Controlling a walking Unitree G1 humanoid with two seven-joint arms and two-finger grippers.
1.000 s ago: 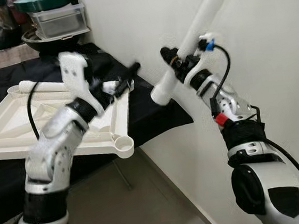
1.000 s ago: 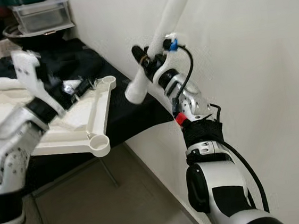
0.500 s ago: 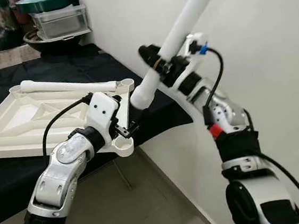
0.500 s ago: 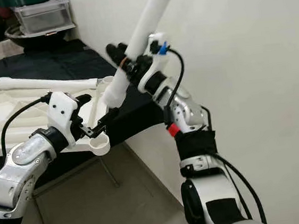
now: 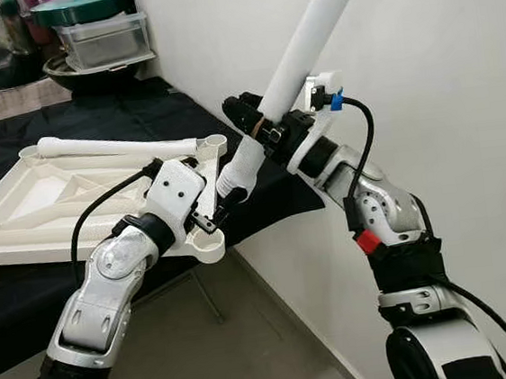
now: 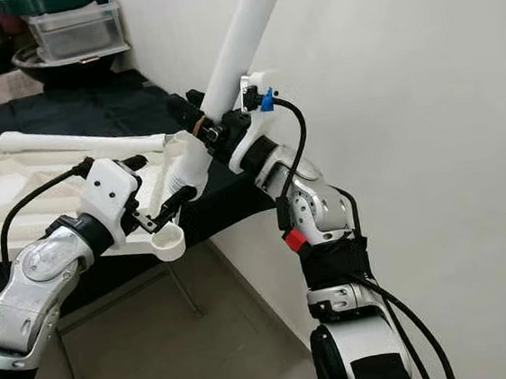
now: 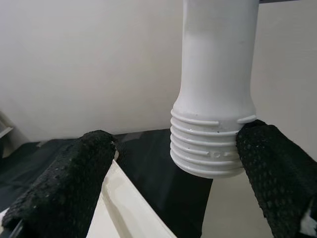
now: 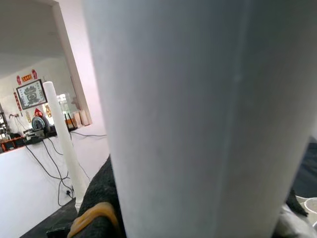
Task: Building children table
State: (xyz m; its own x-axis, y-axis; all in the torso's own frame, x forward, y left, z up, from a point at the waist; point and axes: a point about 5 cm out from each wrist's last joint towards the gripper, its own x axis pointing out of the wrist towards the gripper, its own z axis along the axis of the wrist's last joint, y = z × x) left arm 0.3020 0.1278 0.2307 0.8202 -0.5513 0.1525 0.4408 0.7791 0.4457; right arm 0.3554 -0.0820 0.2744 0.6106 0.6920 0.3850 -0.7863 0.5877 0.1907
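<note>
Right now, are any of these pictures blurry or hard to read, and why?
Both eye views are sharp and evenly lit. In the left wrist view the table leg and its threaded end are crisp, the left end effector's fingers slightly soft. In the right wrist view the leg sits so close it is a pale, out-of-focus mass, while the room behind is clearer.

The long white plastic table leg [image 5: 310, 39] looks smooth and matt, with moulded screw ridges around its lower end [image 7: 210, 153]. The cream plastic tabletop [image 5: 56, 210], lying underside up, has a faint sheen along its ribs and round corner sockets. Under it lies a black cloth [image 5: 272, 201], dull and softly creased. The left gripper [image 7: 183, 178] has black finger pads [image 7: 69, 183] with a rough, pebbled rubber texture. Both arms wear brushed silver metal shells with glossy black cables. At eleven o'clock, clear plastic storage boxes [image 5: 101, 38] gleam slightly.
</note>
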